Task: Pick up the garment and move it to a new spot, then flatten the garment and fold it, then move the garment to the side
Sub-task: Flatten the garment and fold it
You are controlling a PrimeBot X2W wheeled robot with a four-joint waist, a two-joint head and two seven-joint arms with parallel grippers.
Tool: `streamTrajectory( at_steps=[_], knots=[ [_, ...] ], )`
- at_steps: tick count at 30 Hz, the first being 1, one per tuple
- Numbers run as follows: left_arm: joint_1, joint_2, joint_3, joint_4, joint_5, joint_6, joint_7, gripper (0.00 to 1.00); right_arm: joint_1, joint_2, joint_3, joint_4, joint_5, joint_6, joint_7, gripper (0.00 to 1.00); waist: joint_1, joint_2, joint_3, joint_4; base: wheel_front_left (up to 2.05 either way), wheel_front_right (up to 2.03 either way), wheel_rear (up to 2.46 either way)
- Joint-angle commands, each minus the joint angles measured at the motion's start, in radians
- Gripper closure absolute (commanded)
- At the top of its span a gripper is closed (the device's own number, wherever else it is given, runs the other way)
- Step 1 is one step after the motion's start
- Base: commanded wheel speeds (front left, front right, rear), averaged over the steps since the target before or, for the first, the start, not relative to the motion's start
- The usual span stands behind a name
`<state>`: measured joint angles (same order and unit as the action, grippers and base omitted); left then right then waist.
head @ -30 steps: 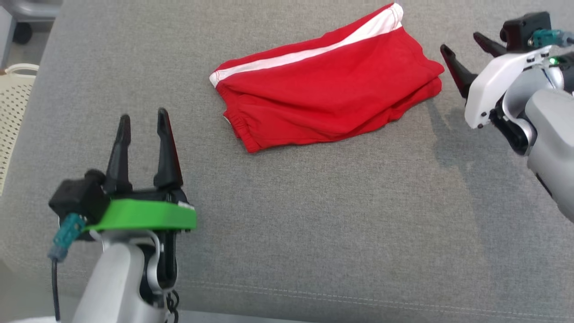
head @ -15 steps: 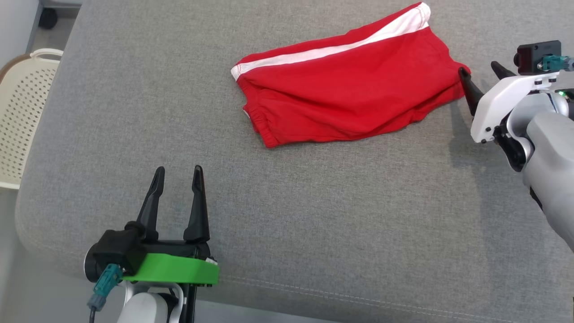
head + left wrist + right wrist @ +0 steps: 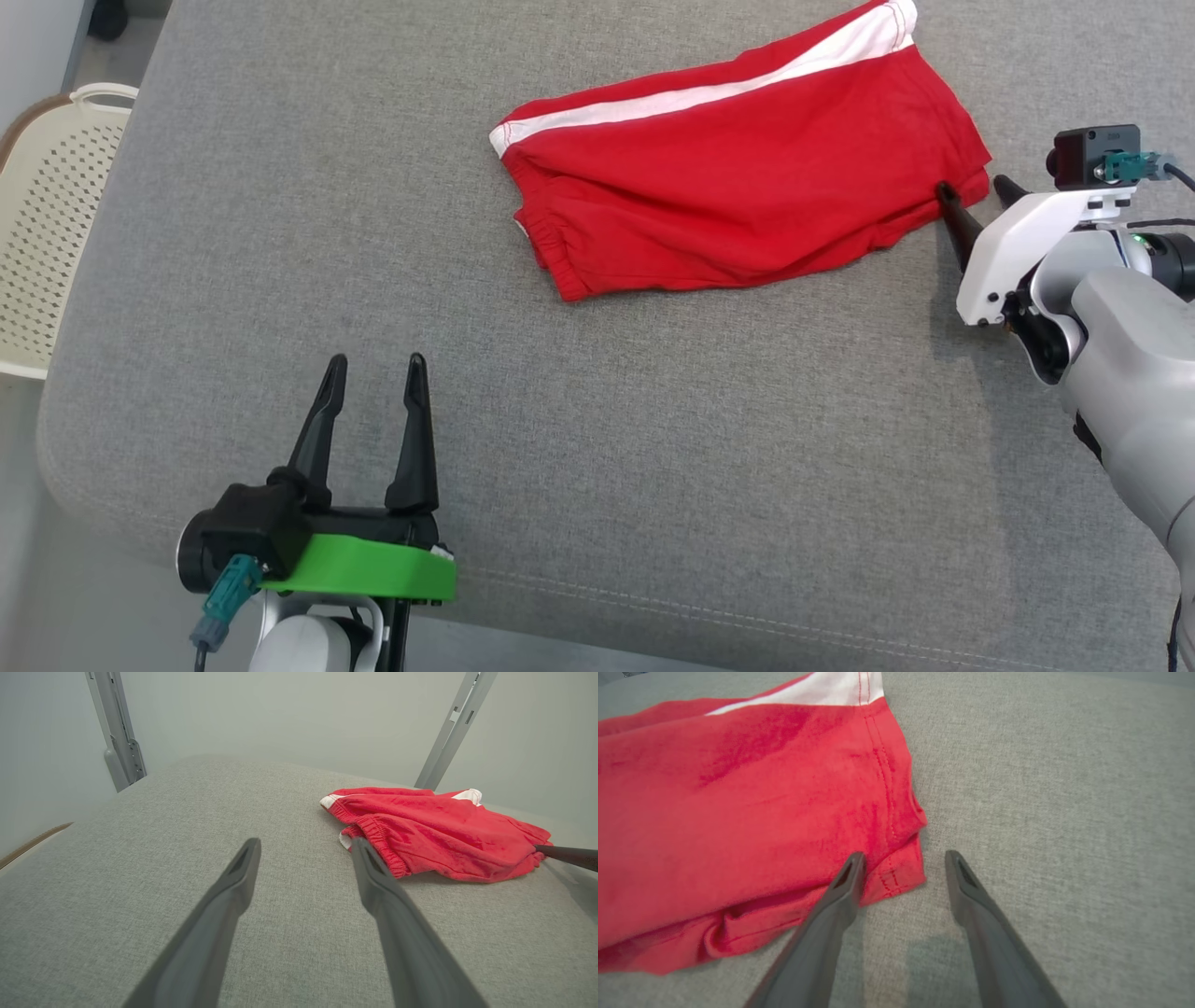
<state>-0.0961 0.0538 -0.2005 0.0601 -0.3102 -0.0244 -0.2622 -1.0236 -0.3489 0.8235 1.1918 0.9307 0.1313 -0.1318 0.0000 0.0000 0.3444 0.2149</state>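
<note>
**Shorts** (image 3: 738, 196), red with a white side stripe: laid rumpled on the grey cushion (image 3: 653, 448), toward 1 o'clock in the head view. The elastic waistband is turned to 9 o'clock and the hem to 3 o'clock.

**Left end effector** (image 3: 375, 359): held above the cushion at 7 o'clock, fingers apart, nothing between them, well apart from the shorts.

**Right end effector** (image 3: 973, 185): placed at 3 o'clock, fingers apart, with the hem corner set between the tips. One finger is seemingly laid on the fabric, though contact is not certain.

**Basket** (image 3: 47, 215), cream and perforated: seen beside the cushion at 9 o'clock.
</note>
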Motion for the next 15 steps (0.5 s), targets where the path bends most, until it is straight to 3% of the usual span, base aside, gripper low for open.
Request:
streamTrajectory(
  at_steps=[1,3,4,6,7,15],
  knots=[
    [0.007,-0.001,-0.001,0.004,0.007,-0.006,-0.002,0.0,0.02,-0.001,-0.001,-0.004,0.012,-0.001,0.007,0.33,0.0,0.0,0.0,0.001,0.0,0.0,0.0],
    [0.005,-0.002,-0.003,0.007,0.01,-0.009,-0.003,0.0,0.025,-0.001,-0.001,-0.009,0.018,-0.001,0.011,0.51,0.0,0.0,0.001,0.002,0.0,0.0,0.0],
    [0.005,-0.002,-0.004,0.009,0.011,-0.009,-0.003,0.0,0.025,-0.001,0.0,-0.01,0.02,-0.001,0.013,0.53,0.0,0.0,0.001,0.002,0.0,0.0,0.0],
    [0.004,-0.002,-0.006,0.013,0.012,-0.009,-0.003,0.0,0.027,0.002,0.001,-0.012,0.022,-0.001,0.015,0.74,0.0,0.0,0.0,0.003,0.0,0.0,0.0],
    [0.005,-0.002,-0.006,0.016,0.014,-0.009,-0.003,0.0,0.028,0.002,0.003,-0.012,0.024,-0.001,0.016,1.0,0.0,0.0,-0.001,0.003,0.0,0.0,0.0],
    [0.015,-0.003,-0.018,0.042,0.004,-0.002,-0.003,0.0,0.059,-0.009,0.017,-0.031,0.03,-0.001,-0.009,1.0,0.0,0.0,-0.043,-0.007,0.0,0.0,0.0]
  ],
)
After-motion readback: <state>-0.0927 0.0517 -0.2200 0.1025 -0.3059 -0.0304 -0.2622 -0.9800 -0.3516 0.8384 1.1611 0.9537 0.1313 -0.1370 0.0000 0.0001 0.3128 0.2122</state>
